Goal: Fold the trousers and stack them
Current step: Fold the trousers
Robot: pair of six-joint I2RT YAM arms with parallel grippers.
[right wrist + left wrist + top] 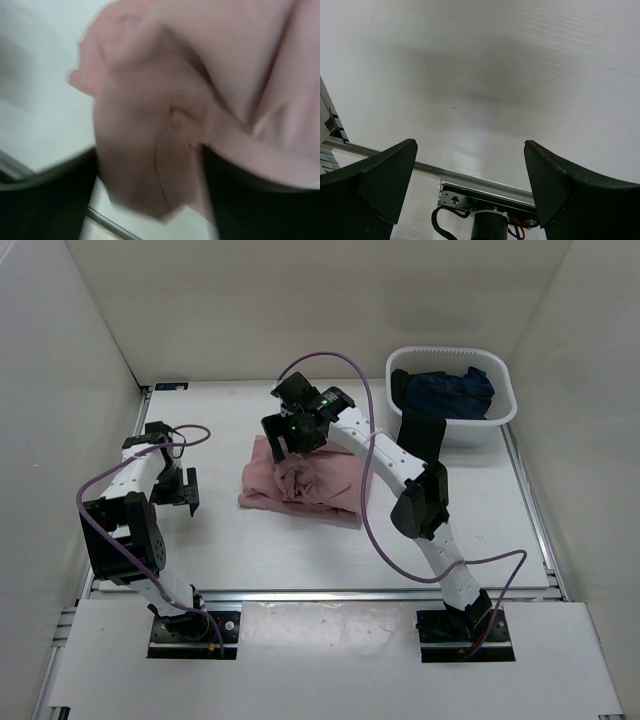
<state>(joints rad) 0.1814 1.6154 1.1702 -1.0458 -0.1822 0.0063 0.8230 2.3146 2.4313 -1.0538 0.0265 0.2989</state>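
The dusty-pink trousers lie as a folded bundle in the middle of the white table. My right gripper hangs over their far left part, where a bunch of cloth stands up. In the blurred right wrist view, pink cloth fills the wide gap of the right gripper, between its two dark fingers; the jaws stand apart. My left gripper is open and empty at the left of the table, apart from the trousers. The left wrist view shows this gripper over bare table.
A white basket at the back right holds a dark navy garment. White walls close in the left, back and right sides. A metal rail runs along the near edge. The left arm's base shows in the left wrist view.
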